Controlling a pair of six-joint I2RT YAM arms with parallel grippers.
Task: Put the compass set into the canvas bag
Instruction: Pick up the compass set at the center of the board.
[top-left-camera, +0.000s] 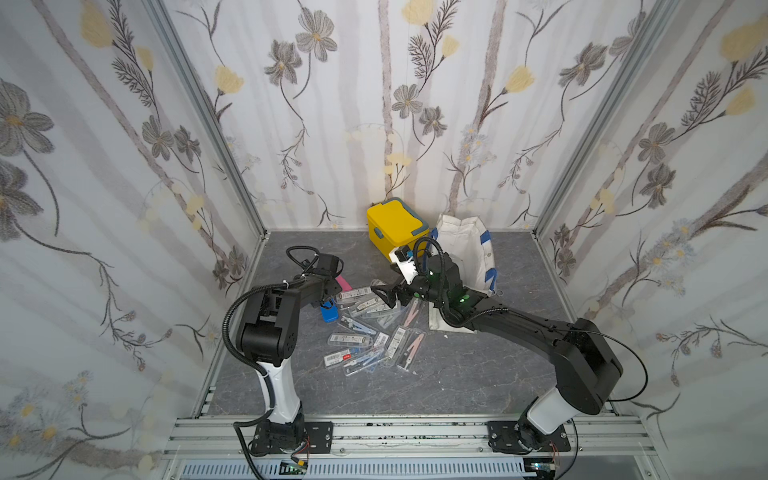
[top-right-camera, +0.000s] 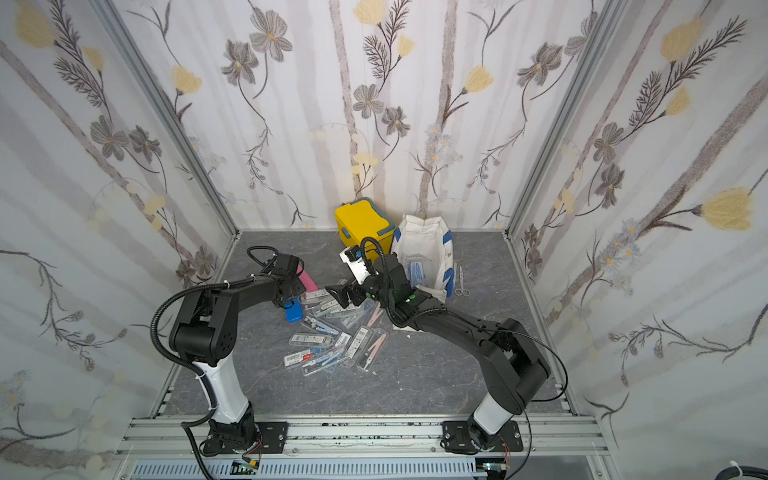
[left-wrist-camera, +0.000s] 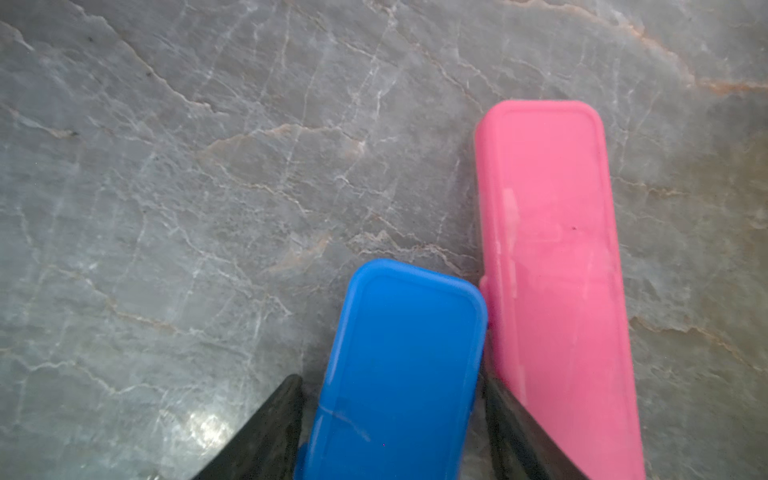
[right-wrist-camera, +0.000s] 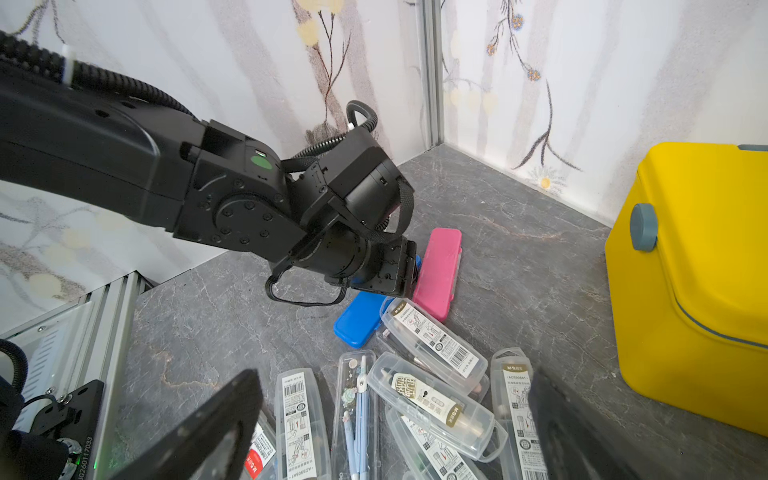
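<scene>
Several compass sets in clear plastic cases lie piled mid-table. My right gripper hangs open over the pile's far end with nothing between its fingers. The off-white canvas bag with blue straps stands open at the back right, with clear cases inside. My left gripper is low over a blue case that lies flat on the table. Its fingers stand on either side of the case. One is close against it and the other shows a narrow gap.
A pink case lies beside the blue one, touching it. A yellow lidded box stands left of the bag by the back wall. Small scissors lie right of the bag.
</scene>
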